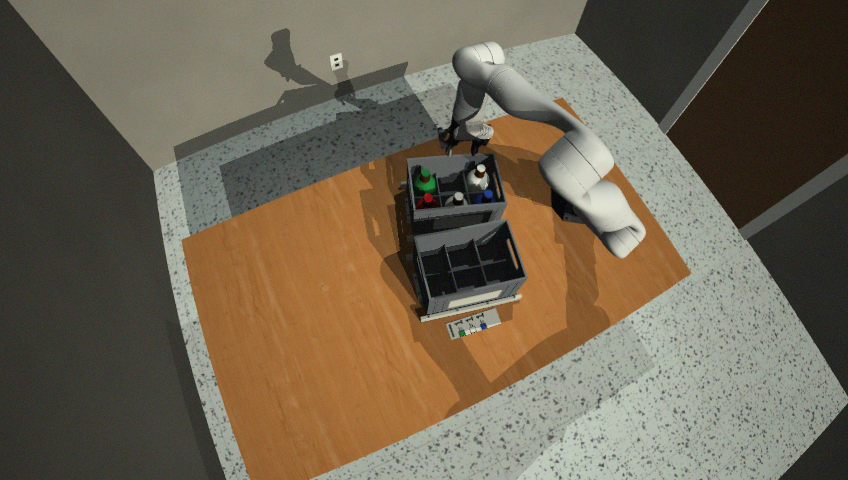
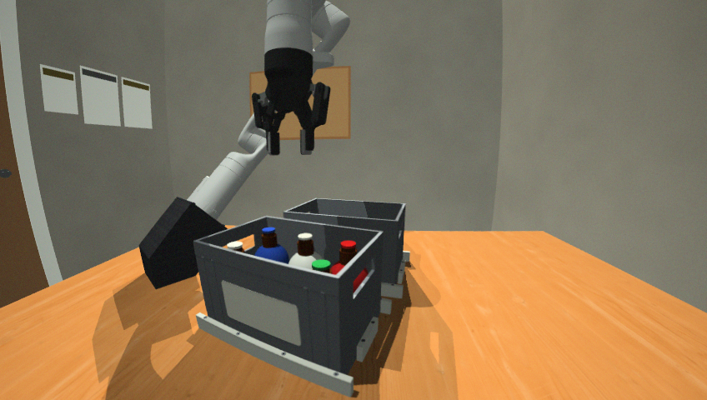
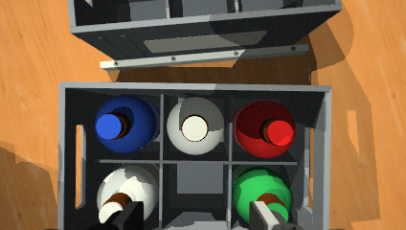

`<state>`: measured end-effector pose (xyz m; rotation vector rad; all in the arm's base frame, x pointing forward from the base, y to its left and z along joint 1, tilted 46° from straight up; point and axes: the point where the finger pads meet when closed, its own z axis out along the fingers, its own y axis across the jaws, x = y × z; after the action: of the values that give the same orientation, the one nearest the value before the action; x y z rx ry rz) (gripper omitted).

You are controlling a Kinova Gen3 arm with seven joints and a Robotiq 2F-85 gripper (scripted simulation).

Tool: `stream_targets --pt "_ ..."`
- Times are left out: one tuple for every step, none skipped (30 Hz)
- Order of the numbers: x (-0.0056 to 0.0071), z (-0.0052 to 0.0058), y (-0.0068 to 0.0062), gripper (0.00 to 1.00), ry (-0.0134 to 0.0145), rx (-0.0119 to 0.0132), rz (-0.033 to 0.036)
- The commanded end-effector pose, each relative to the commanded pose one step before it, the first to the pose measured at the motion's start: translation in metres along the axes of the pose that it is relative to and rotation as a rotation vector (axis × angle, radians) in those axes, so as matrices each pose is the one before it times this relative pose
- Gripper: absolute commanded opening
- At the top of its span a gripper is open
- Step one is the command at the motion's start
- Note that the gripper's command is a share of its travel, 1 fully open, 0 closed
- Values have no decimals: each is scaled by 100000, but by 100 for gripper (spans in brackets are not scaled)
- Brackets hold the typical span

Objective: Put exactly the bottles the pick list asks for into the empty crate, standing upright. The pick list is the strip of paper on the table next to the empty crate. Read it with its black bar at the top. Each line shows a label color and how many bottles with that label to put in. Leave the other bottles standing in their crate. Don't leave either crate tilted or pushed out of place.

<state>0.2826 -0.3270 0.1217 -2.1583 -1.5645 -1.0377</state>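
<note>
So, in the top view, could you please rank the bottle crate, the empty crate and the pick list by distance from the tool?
1. Bottle crate, right by the tool.
2. Empty crate, just beyond it.
3. Pick list, on the table past both crates.

Three white sheets (image 2: 95, 95) and a cork board (image 2: 336, 101) are mounted on the grey wall. A white wall socket (image 1: 336, 61) is set above the speckled floor (image 1: 684, 380).
</note>
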Motion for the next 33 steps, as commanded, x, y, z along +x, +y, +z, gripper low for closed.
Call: stream_targets --pt "-1916 -260 -694 67 589 470 571" --pt "-486 -91 -62 67 0 4 2" --pt "-486 -91 -62 67 0 4 2" --pt "-486 -91 -62 67 0 4 2" --pt "-484 -91 -55 67 7 -19 5" --pt "-483 -92 -51 67 10 -30 6" --pt "-486 -92 -60 67 1 0 2" --pt "-487 -92 -65 67 -3 15 0" --pt "-487 -92 -63 67 -1 8 1" --pt "-486 -92 -59 67 2 -5 3" --pt "-25 -11 93 67 92 -314 462" --pt "28 9 67 67 83 -170 163" --pt "19 14 14 67 44 18 -21" --pt "0 0 0 67 0 0 0" --pt "0 0 0 67 0 0 0" --pt "-9 14 2 67 -45 59 30" --pt "-36 7 15 67 -127 -16 -6" --pt "22 52 -13 67 21 58 14" --pt "25 30 -15 67 70 55 34" --pt "6 8 -1 67 15 17 1" --pt "62 -10 186 67 -274 -297 -219" --pt "0 0 0 67 0 0 0" --pt "0 0 0 67 0 0 0" --pt "0 0 0 67 0 0 0" --pt "0 0 0 67 0 0 0" --pt "0 0 0 67 0 0 0" --pt "0 0 0 67 0 0 0" --pt "0 0 0 67 0 0 0" --pt "0 0 0 67 0 0 0" --pt "0 0 0 67 0 0 0" --pt "0 0 0 67 0 0 0" --pt "0 0 0 67 0 0 0" --pt "0 0 0 67 0 0 0"
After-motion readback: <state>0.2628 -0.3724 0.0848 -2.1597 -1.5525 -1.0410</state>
